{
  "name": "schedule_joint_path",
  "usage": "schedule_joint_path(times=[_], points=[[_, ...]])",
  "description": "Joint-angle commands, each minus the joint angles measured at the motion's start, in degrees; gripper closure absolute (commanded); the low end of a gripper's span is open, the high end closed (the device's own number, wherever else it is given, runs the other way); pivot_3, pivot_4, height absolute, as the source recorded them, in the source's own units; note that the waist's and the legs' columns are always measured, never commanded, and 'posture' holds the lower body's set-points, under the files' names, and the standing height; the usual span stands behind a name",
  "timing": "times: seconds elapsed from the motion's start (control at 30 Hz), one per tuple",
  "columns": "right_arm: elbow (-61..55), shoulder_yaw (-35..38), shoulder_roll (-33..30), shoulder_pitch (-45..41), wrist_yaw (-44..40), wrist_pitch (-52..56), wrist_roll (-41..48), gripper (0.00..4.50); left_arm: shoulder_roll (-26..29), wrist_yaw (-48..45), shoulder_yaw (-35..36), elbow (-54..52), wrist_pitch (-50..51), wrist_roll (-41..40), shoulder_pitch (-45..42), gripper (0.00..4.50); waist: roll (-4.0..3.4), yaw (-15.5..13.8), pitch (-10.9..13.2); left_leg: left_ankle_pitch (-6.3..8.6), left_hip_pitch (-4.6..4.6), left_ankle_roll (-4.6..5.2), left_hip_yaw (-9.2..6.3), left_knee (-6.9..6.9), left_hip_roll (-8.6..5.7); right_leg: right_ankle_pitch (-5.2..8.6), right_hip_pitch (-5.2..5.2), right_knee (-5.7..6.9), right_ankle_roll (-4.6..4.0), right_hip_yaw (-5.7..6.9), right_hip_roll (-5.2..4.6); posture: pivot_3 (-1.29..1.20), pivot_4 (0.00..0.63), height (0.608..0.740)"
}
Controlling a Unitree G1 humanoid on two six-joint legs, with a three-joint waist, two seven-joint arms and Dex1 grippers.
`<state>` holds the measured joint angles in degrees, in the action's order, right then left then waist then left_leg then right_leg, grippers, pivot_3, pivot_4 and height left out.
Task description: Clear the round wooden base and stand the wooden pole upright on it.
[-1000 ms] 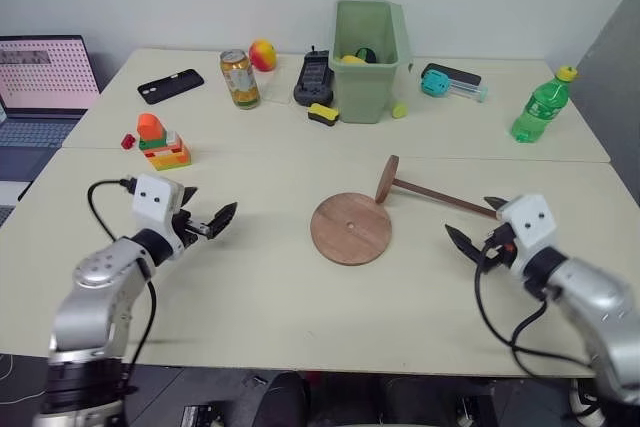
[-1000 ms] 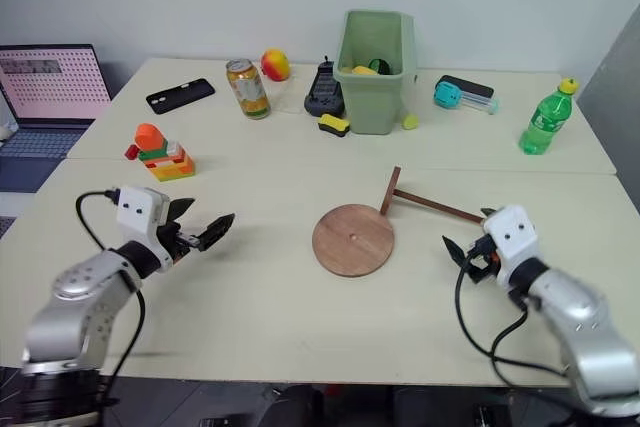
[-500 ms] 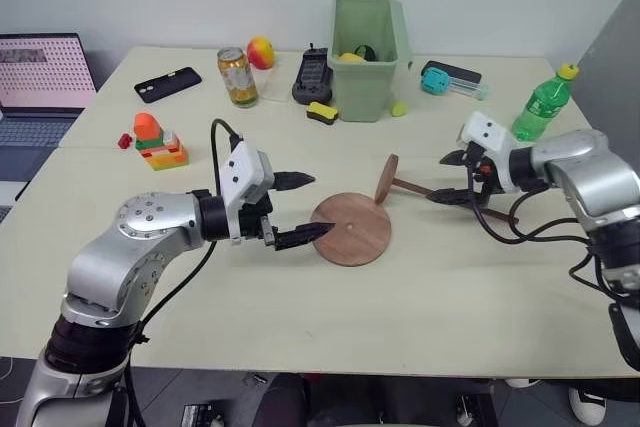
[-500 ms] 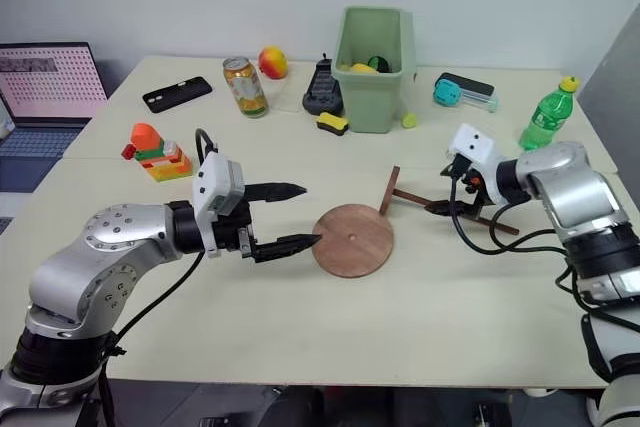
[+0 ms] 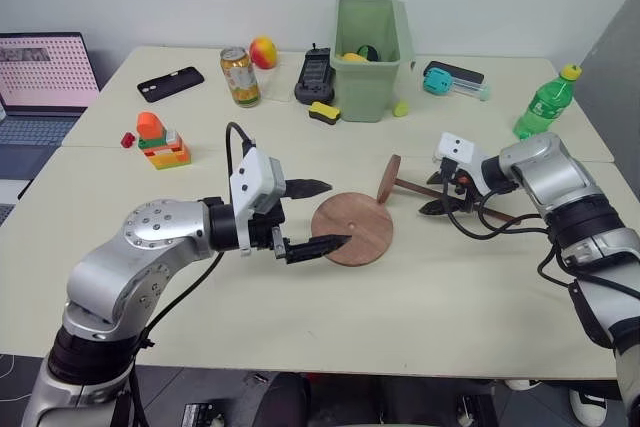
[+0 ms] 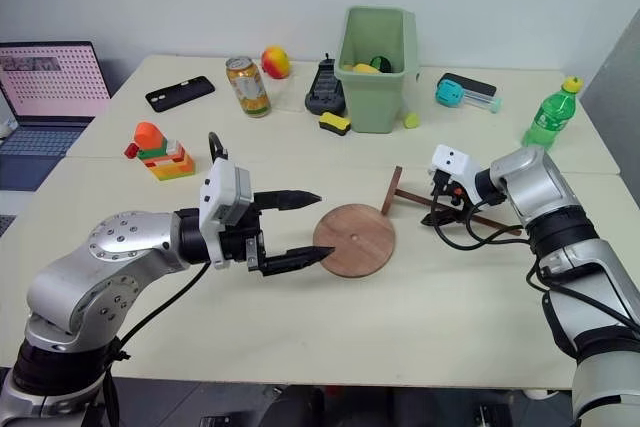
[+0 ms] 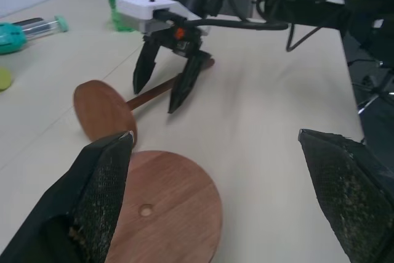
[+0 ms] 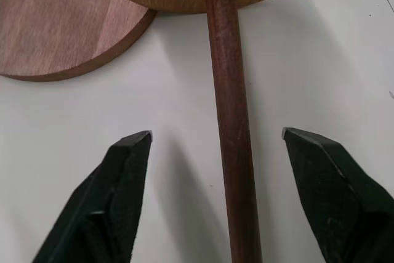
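The round wooden base (image 5: 351, 229) lies flat near the middle of the cream table (image 5: 300, 317), its top bare. The wooden pole (image 5: 440, 193) lies on its side just beyond it toward the robot's right, its small end disc (image 5: 388, 179) standing on edge beside the base's far rim. The right gripper (image 5: 441, 195) points down over the rod with its fingers spread apart, one on each side of the shaft, not touching it. The left gripper (image 5: 320, 215) reaches in level from the left, wide open and holding nothing, its nearer fingertip held much higher than the base.
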<state>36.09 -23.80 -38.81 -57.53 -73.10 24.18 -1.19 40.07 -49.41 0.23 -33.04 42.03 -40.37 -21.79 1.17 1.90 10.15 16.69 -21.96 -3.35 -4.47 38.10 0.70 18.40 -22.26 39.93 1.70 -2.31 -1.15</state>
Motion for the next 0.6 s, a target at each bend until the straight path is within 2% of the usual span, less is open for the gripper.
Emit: schedule_joint_path(times=[0.03,0.17,0.37,0.6], points=[[1.13,1.20,0.95,-2.52,-0.57,-1.15,-1.24,1.90,-0.49,0.65,-0.20,-2.37,0.04,-1.48,-1.67,0.00,0.00,0.00,0.00,0.00,0.00,-0.01,0.00,0.01,0.00,0.00,0.00,0.01,0.00,0.00,0.00,0.00,0.150,0.740],[2.82,0.64,3.21,-5.06,-0.99,-1.79,-2.63,2.70,-0.16,-0.31,-1.39,-1.96,-0.36,-0.53,-2.07,0.00,0.00,0.03,0.00,-0.04,0.02,-0.07,0.03,0.00,0.00,0.00,0.00,0.03,0.00,0.01,0.01,0.00,0.150,0.740],[6.40,0.32,5.47,-7.39,-2.12,-3.74,-4.52,4.21,-0.68,0.27,-1.89,-1.12,-0.75,-0.23,-2.72,0.00,-0.01,0.08,0.00,-0.05,0.02,-0.10,-0.01,-0.01,0.01,0.00,-0.01,0.02,0.00,0.02,0.02,0.00,0.150,0.740],[10.42,1.71,6.85,-9.65,-0.72,-5.24,-5.51,4.28,-0.12,0.16,-1.08,-0.57,-0.83,-0.19,-2.16,0.00,-0.01,0.10,0.00,-0.06,0.03,-0.10,0.01,0.00,0.00,0.00,0.00,0.02,0.00,0.02,0.01,0.00,0.150,0.740]])
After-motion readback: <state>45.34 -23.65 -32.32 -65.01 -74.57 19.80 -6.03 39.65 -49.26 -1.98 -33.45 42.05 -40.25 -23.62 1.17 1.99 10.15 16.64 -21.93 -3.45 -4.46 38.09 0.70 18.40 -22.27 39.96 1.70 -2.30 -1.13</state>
